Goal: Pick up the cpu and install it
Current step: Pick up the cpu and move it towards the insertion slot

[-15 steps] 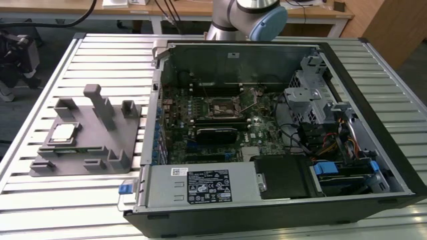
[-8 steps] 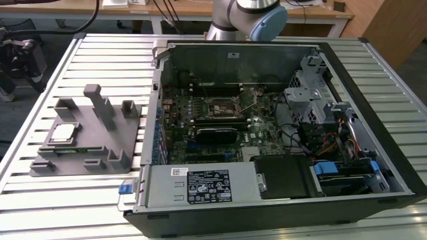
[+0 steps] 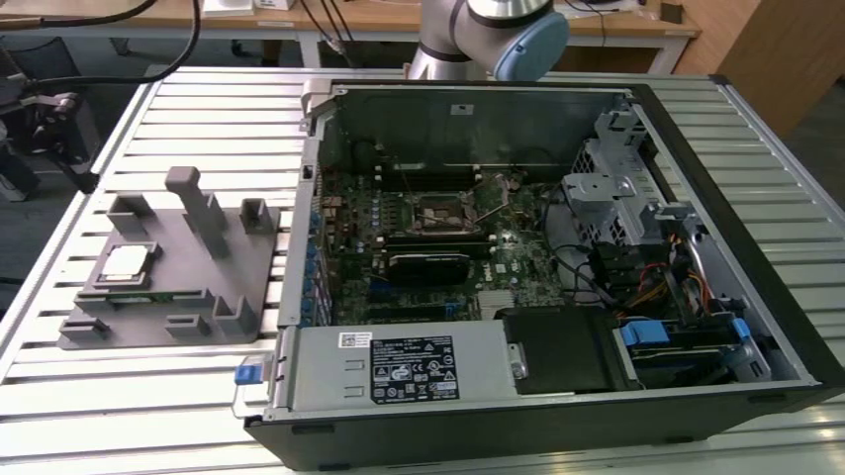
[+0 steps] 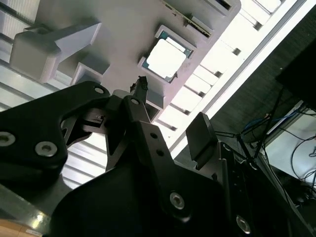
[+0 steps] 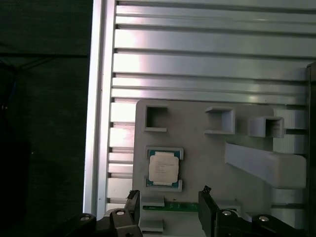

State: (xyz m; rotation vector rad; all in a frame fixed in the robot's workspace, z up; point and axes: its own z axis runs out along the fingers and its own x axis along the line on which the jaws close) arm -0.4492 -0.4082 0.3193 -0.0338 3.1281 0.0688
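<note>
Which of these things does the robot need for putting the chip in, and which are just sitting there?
For the job: cpu, open gripper, grey fixture holding the cpu, green board in the computer.

Just sitting there: silver labelled box, black ribbed module, coloured cables.

On the tabletop (image 3: 133, 396) the fixture (image 3: 178, 302) lies toward the exterior view's left, and the open computer case (image 3: 462, 119) stands just beside it on the exterior view's right. The cpu (image 3: 126, 262) rests flat in a recess on the fixture's left part, with upright posts to its right. Inside the case the motherboard (image 3: 356, 267) lies on the floor, its socket (image 3: 442, 213) near the middle, and a power supply box (image 3: 396, 366) sits along the near edge. The arm (image 3: 489, 30) rises behind the case's far wall. In both wrist views the tool (image 5: 168, 193) (image 4: 170, 108) hangs over the fixture, fingers spread, the cpu (image 5: 164, 168) (image 4: 166, 58) just beyond their tips
</note>
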